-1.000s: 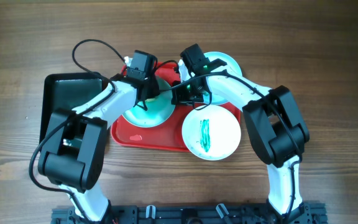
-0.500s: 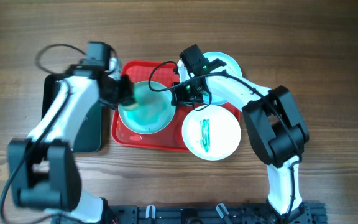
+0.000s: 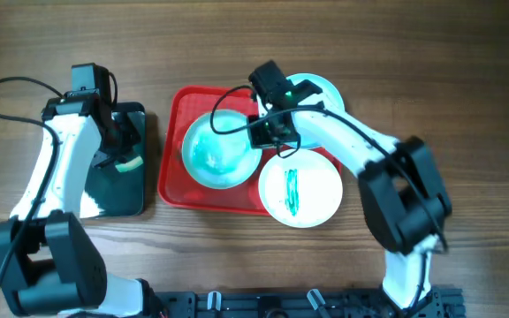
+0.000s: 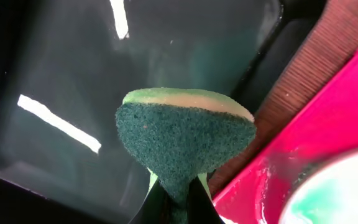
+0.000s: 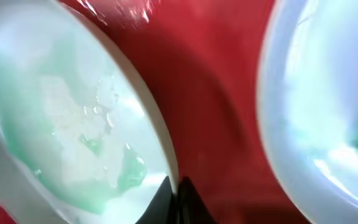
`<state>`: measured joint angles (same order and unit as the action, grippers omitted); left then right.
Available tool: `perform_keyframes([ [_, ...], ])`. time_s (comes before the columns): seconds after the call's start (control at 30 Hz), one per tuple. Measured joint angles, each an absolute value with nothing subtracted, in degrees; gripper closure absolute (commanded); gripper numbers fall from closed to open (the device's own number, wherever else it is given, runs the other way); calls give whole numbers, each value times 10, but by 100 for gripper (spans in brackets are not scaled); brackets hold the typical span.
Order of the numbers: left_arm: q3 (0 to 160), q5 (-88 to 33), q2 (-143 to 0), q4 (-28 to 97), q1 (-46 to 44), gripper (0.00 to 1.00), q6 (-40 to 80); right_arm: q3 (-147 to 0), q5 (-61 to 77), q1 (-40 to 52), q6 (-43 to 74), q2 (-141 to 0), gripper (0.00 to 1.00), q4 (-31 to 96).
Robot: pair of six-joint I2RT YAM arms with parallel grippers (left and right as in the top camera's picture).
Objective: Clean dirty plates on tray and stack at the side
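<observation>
The red tray point(image 3: 177, 190) lies mid-table. One plate point(image 3: 222, 152) with a wet teal smear is held just above it. My right gripper point(image 3: 256, 132) is shut on that plate's right rim; the right wrist view shows the rim point(image 5: 166, 155) pinched between the jaws. A second plate point(image 3: 300, 190) with a green streak overlaps the tray's front right corner. A third plate point(image 3: 318, 87) lies at the back right, partly under my right arm. My left gripper point(image 3: 122, 155) is shut on a green sponge point(image 4: 185, 143) held over the black tray point(image 3: 117, 199).
The black tray's glossy floor point(image 4: 73, 74) fills most of the left wrist view, with the red tray's rim point(image 4: 328, 137) to its right. In the right wrist view another plate point(image 5: 328, 93) sits close on the right. Cables loop over both arms.
My left arm has swung left off the smeared plate, carrying the sponge over the black tray. My right gripper has stayed on the plate's rim.
</observation>
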<state>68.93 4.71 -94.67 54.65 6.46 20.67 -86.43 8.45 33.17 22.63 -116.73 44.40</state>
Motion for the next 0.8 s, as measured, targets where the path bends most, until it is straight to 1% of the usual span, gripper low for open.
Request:
perform_keyframes([
  [0.07,688,47,-951,542,64,96,214,-867,-14,362,222,-1116,96,446],
  [0.13,688,47,-951,536,65,96,218,-871,-102,394,221,-1094,96,446],
  [0.33,688,47,-951,536,64,96,222,-872,-397,506,213,-1090,96,442],
  [0.4,688,47,-951,535,64,96,230,-872,-508,539,211,-1090,96,436],
  [0.5,688,47,-951,527,64,96,235,-872,-636,578,211,-1090,96,432],
  [0.67,688,47,-951,527,64,96,239,-872,-767,618,211,-1090,96,429],
  [0.8,688,47,-951,527,64,96,239,-872,-801,619,211,-1090,96,413],
])
